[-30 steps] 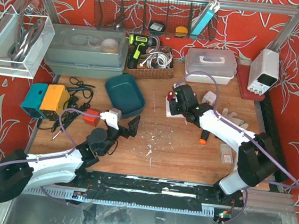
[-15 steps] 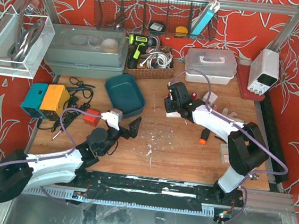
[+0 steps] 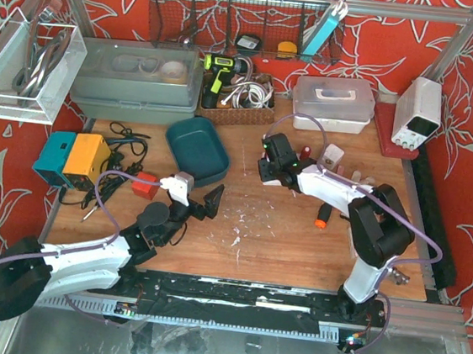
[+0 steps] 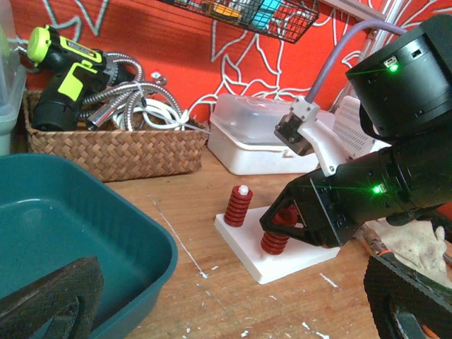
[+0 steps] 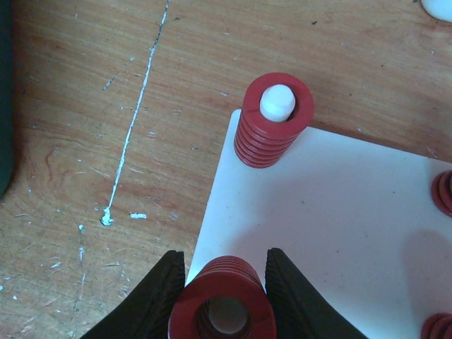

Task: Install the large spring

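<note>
Swinging left near the table's far edge, we are setting the large spring, pinched in our right gripper, onto the white plate; left gripper gaping, empty.

You see the right gripper near the teal tray; the left gripper lies well apart, jaws spread.

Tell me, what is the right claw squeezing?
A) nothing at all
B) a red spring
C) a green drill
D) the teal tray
B: the right wrist view shows the right gripper clamped on both sides of a red spring at the edge of the white plate.
</note>
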`<state>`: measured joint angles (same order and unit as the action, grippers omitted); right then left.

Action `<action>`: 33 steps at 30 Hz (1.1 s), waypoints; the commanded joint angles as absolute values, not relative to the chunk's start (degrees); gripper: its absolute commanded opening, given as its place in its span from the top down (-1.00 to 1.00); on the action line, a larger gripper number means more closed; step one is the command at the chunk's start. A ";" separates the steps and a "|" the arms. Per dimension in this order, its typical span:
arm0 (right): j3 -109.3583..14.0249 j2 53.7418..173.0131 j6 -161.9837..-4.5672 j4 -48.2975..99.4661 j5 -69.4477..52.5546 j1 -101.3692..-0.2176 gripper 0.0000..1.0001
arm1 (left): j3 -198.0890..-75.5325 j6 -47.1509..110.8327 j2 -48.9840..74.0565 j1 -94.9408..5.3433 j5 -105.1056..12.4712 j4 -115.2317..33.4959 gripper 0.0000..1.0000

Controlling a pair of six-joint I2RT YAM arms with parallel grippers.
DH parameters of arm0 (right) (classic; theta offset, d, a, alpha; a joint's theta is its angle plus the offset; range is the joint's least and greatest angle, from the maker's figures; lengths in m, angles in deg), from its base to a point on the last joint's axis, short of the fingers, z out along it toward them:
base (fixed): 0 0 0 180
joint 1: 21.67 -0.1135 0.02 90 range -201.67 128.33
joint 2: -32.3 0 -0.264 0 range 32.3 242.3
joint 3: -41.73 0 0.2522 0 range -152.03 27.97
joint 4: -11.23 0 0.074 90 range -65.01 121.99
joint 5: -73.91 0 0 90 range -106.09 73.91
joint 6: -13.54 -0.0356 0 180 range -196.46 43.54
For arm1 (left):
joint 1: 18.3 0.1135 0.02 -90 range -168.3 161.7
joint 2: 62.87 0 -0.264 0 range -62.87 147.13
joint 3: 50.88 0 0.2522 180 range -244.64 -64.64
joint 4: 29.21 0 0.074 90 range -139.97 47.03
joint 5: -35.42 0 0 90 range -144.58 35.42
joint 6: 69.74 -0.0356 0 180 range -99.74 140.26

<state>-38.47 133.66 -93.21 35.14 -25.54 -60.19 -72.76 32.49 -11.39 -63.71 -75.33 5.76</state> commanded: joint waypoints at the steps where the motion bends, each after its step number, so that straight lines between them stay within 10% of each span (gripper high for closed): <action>1: -39.84 134.50 -93.44 33.40 -26.96 -59.90 0.41 | -72.87 32.23 -11.74 -63.56 -75.67 6.68 -1.00; 18: -32.30 107.56 -89.95 39.79 -39.49 -59.07 -0.94 | -71.73 23.95 -14.26 -63.62 -79.16 8.74 -1.00; 33: 4.32 86.32 -68.91 0.60 -55.53 -50.26 -0.98 | -66.33 13.20 -22.46 -54.04 -96.11 5.59 -1.00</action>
